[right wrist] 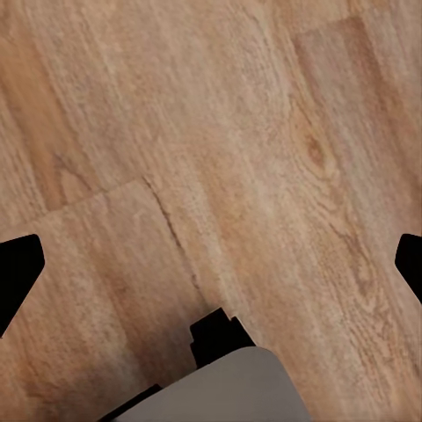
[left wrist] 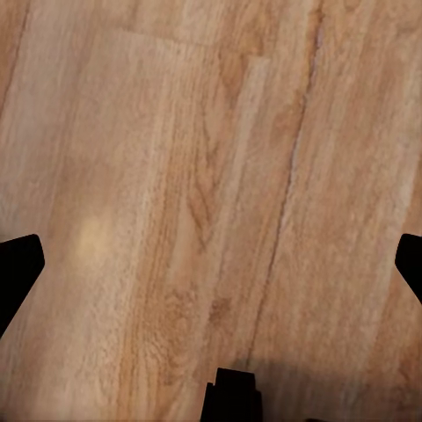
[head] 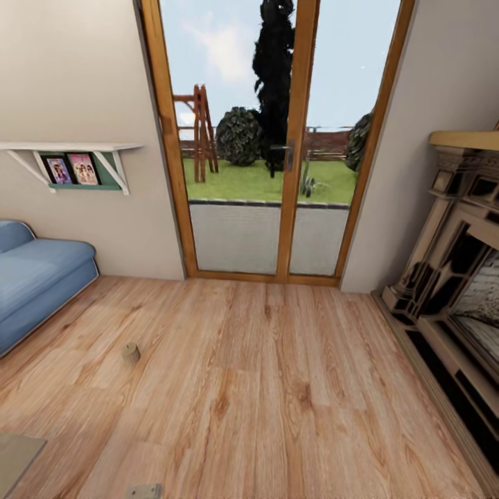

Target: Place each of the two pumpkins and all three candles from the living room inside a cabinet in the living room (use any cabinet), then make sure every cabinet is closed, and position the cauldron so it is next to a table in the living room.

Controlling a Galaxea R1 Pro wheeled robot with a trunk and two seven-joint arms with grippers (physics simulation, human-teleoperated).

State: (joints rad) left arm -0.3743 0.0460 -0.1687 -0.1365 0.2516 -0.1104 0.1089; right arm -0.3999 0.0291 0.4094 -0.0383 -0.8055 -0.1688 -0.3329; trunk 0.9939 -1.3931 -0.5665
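Left jaws (left wrist: pixel 211 264) spread wide over bare wood floor (left wrist: pixel 211 176), holding nothing. Right jaws (right wrist: pixel 211 264) the same, wide and empty. Seen from the head: one candle (head: pixel 130 353) lying on the floor at about 8 o'clock, near the blue sofa (head: pixel 34 277). Probably light, hard, smooth and a bit slippery; best pinched across its round sides. Glass doors (head: pixel 270 138) at 12 o'clock, fireplace (head: pixel 450 277) at 3 o'clock. Just floor planks in both wrist views.
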